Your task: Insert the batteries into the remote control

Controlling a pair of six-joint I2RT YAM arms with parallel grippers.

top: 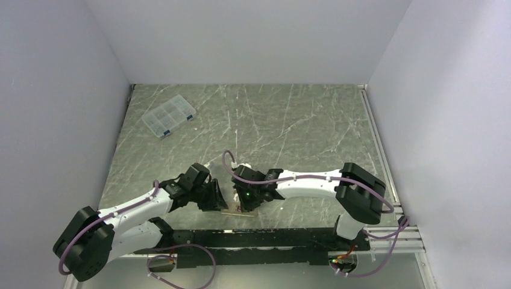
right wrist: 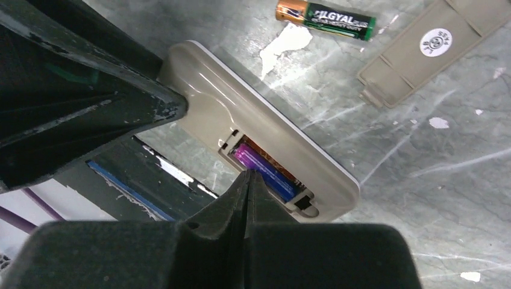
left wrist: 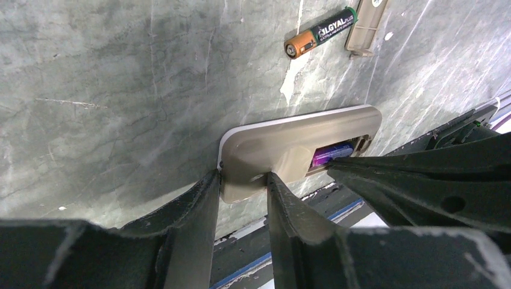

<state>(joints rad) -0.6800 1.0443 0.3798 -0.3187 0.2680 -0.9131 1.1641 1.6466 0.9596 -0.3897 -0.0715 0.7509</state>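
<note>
Remote control (left wrist: 283, 141) lying back-up on the marbled worktop (top: 271, 120), at the near edge between the two arms. Left gripper (left wrist: 241, 183) clamped on the handset's closed end, jaws narrowed onto it, one finger on the beige back. Right gripper (right wrist: 249, 176) with jaws pressed fully together and empty, the joined tip resting on the cell in the open battery bay (right wrist: 301, 201). Cover (right wrist: 422, 51) off, lying sticker side up on the worktop, near the remote but apart from it. Loose battery (right wrist: 328, 17), black-green with a copper end, lying just beside the cover's end and clear of the remote. Purple battery (right wrist: 271, 174) lying lengthwise in the bay, with an orange-brown strip alongside; impossible to tell whether a second cell or a contact.

Judged to be mid-seating, with the purple cell in the bay but possibly not fully down. Hold the left clamp firm to stop any slide toward the worktop's edge. Press straight down with the closed tip, on the cell's middle rather than its end, to avoid tipping it up against the spring. Push gently and ease off once level with the bay rim. Avoid skidding off the round body onto the thin bay wall.
</note>
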